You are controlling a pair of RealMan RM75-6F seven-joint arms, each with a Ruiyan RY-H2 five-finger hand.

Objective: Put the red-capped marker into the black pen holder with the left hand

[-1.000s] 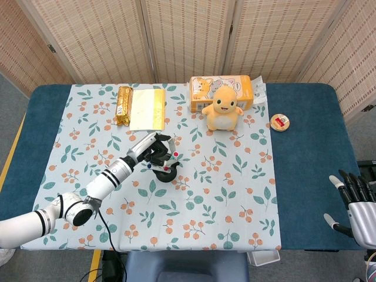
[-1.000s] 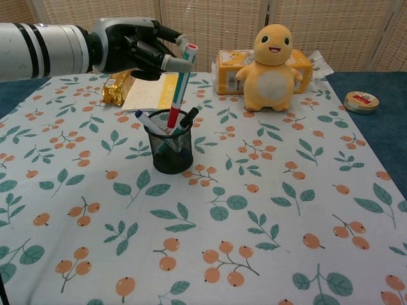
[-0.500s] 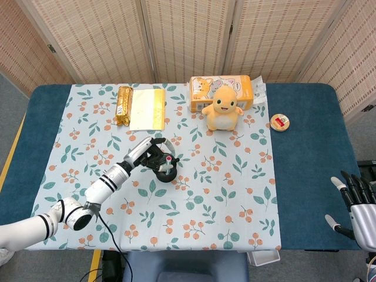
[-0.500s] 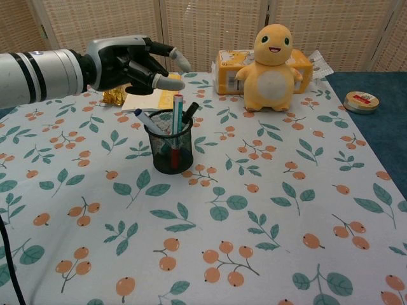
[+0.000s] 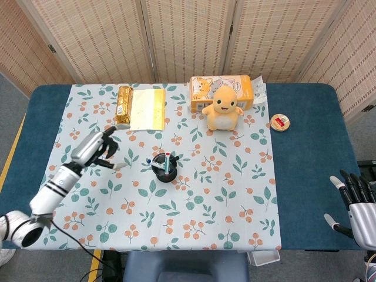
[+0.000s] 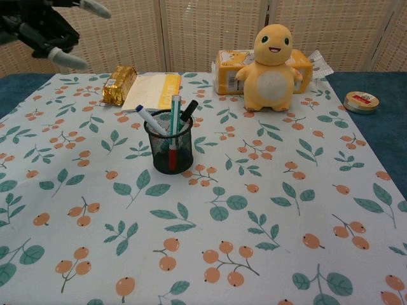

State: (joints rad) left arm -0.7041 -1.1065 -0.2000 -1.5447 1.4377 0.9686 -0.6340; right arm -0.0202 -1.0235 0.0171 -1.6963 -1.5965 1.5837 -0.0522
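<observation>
The red-capped marker (image 6: 175, 124) stands inside the black mesh pen holder (image 6: 168, 152) with two other pens; its tail end shows in the head view too, marker (image 5: 168, 160) in the holder (image 5: 163, 170). My left hand (image 5: 100, 147) is well to the left of the holder, raised above the cloth, fingers spread and holding nothing; it shows at the top left corner of the chest view as the left hand (image 6: 44, 28). My right hand (image 5: 356, 207) hangs open off the table's right edge.
A yellow plush toy (image 6: 273, 60) sits in front of an orange tissue pack (image 6: 229, 67) at the back. A gold-wrapped bar (image 6: 119, 84) and a yellow packet (image 6: 152, 91) lie back left. A small round tin (image 6: 361, 101) rests on the blue cloth at right.
My left hand let go of the red-capped marker, which dropped into the holder, and then drew back far to the left with its fingers spread. The right hand stayed put.
</observation>
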